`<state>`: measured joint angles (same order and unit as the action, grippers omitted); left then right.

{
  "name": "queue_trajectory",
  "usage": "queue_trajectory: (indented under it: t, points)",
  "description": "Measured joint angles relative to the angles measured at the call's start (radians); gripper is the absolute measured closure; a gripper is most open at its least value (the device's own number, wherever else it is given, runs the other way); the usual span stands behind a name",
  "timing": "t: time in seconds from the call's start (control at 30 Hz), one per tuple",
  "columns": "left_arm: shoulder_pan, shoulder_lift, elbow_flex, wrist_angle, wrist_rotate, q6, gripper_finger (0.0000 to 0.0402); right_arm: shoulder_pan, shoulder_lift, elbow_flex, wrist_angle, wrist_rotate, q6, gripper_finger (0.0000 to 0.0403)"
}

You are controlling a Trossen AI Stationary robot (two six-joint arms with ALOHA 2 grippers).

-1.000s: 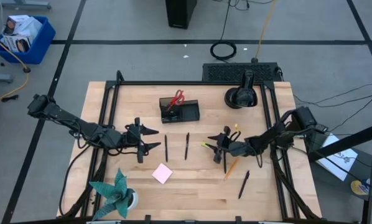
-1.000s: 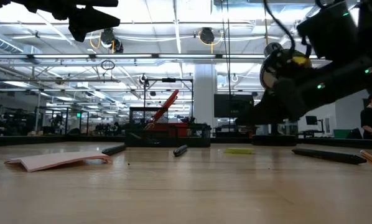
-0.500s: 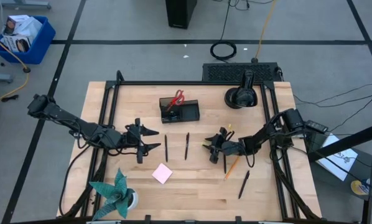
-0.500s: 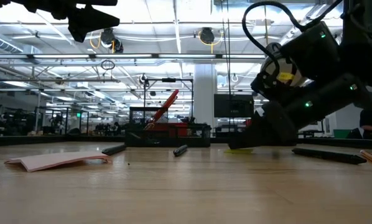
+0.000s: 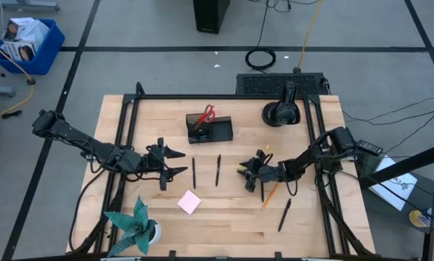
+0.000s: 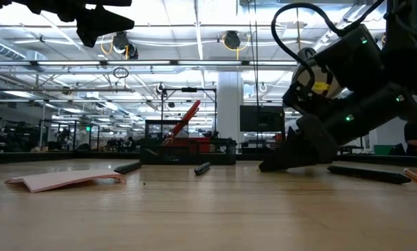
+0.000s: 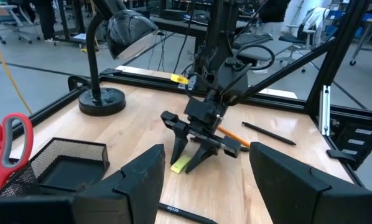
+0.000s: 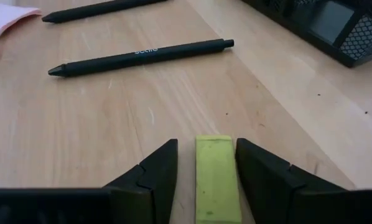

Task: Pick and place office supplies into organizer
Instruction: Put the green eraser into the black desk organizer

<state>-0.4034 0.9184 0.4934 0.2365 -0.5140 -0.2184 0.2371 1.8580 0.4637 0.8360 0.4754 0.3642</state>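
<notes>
Two fingers (image 8: 152, 180) straddle yellow eraser (image 8: 214, 174) | right arm (image 5: 315, 154) low, tilted

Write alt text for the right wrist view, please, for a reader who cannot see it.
The right gripper rests on the wooden table with its two dark fingers open around a small yellow bar. Beyond it lie two black pens, and a corner of the black mesh organizer shows.

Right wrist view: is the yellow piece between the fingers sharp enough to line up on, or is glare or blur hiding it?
Right wrist view: the yellow piece reads clearly between the right gripper fingers, evenly lit, no glare; pen lettering looks soft. Low view: bright ceiling lights backlight that arm into a silhouette, and the piece is hidden. High view: even light, piece tiny.
</notes>
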Motion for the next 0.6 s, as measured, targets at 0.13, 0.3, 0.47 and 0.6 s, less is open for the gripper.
queue_trajectory:
  t: [0.13, 0.3, 0.47, 0.6]
  points:
    - [0.0, 0.0, 0.0, 0.0, 0.0, -0.001, 0.0163, 0.0, -0.002, 0.001, -0.052, 0.005, 0.03, 0.025]
    - [0.0, 0.0, 0.0, 0.0, 0.0, -0.002, 0.0163, 0.0, -0.001, 0.0, -0.049, 0.0, 0.031, 0.0284]
    - [0.0, 0.0, 0.0, 0.0, 0.0, -0.002, 0.0163, -0.001, 0.0, -0.001, -0.018, -0.02, 0.007, 0.0337]
    - [0.0, 0.0, 0.0, 0.0, 0.0, -0.002, 0.0163, 0.0, 0.002, -0.003, 0.036, -0.027, -0.068, 0.0362]
